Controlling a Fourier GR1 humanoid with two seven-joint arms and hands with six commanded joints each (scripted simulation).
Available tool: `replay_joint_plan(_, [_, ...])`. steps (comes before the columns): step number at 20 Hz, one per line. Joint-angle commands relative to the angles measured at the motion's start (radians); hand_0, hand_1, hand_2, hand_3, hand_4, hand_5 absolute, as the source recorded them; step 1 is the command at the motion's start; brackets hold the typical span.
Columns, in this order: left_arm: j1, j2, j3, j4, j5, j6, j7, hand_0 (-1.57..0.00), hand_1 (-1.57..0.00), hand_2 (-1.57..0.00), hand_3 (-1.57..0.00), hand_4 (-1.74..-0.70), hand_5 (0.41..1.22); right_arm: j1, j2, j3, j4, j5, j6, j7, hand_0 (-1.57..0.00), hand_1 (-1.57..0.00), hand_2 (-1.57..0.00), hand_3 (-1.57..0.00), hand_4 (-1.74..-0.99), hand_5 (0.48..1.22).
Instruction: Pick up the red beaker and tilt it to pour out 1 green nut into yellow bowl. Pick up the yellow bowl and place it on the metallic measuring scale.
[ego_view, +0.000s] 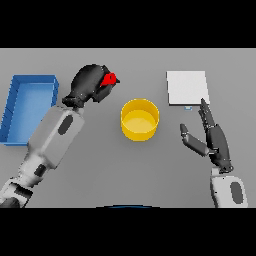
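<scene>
Red beaker (109, 79) is gripped in the curled left hand (89, 82) just left of the yellow bowl (140, 119), so tilting bowlward is probably needed next.

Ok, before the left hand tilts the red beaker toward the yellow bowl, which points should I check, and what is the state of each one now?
1. Left hand closed around the red beaker: ok, fingers curl round it.
2. Beaker above the yellow bowl: not ok, it is up and to the left of the bowl.
3. Bowl free to receive the nut: ok, nothing covers it and no nut shows inside.
4. Green nut in the beaker: cannot tell, the hand hides most of it.
5. Right hand out of the way: ok, open, right of the bowl.
6. Metallic measuring scale free: ok, nothing on it.
</scene>
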Motion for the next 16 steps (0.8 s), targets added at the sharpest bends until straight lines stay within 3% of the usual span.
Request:
replay_joint_plan(1, [-0.015,0.008,-0.039,0.000,-0.037,-0.031,0.017,-1.57,-1.57,-1.57,-1.57,-1.72,1.160,0.001,-0.001,0.000,-0.010,-0.006,0.004,0.002,0.00,0.00,0.00,0.00,-1.287,0.694])
replay_joint_plan(5, [-0.084,0.047,-0.144,0.043,-0.132,-0.157,-0.002,-1.57,-1.57,-1.57,-1.57,-1.73,1.196,0.013,-0.003,0.004,-0.004,0.009,0.000,0.003,0.00,0.00,0.00,0.00,-1.290,0.694])
replay_joint_plan(8, [-0.147,0.060,-0.209,0.078,-0.196,-0.261,0.000,-1.57,-1.57,-1.57,-1.57,-1.61,1.208,0.015,0.011,0.003,-0.010,-0.007,0.002,0.016,0.00,0.00,0.00,0.00,-1.284,0.678])
replay_joint_plan(11, [-0.209,0.066,-0.276,0.106,-0.264,-0.349,0.014,-1.57,-1.57,-1.57,-1.36,-1.66,1.214,0.016,0.020,-0.009,-0.013,-0.034,0.003,0.023,0.00,0.00,0.00,0.00,-1.279,0.651])
replay_joint_plan(16, [-0.311,0.050,-0.377,0.178,-0.357,-0.445,-0.022,-1.57,-1.57,-1.57,-1.24,-1.70,1.219,0.009,0.024,-0.026,-0.003,-0.074,0.020,0.030,0.00,0.00,0.00,0.00,-1.299,0.612])
